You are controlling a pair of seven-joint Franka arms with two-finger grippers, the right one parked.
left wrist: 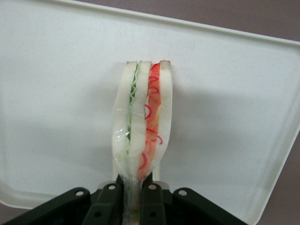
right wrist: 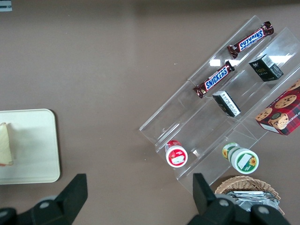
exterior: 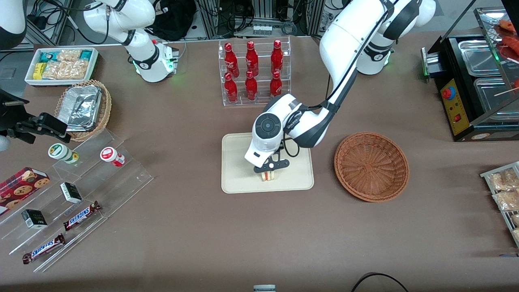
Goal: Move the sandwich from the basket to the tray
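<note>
The sandwich (exterior: 268,176), a wrapped wedge of white bread with green and red filling (left wrist: 143,122), stands on edge over the cream tray (exterior: 239,178), near the tray's edge closest to the front camera. My left gripper (exterior: 269,170) is directly above it and shut on its wrapped end (left wrist: 135,197). Whether the sandwich rests on the tray (left wrist: 56,103) or hangs just over it I cannot tell. The reddish-brown wicker basket (exterior: 371,166) sits empty beside the tray, toward the working arm's end of the table. The sandwich's edge also peeks into the right wrist view (right wrist: 5,144).
A clear rack of red bottles (exterior: 254,72) stands farther from the front camera than the tray. A tan basket with foil (exterior: 84,108), a white snack bin (exterior: 61,65) and clear shelves with candy bars (exterior: 81,215) lie toward the parked arm's end. A black warmer (exterior: 478,81) stands at the working arm's end.
</note>
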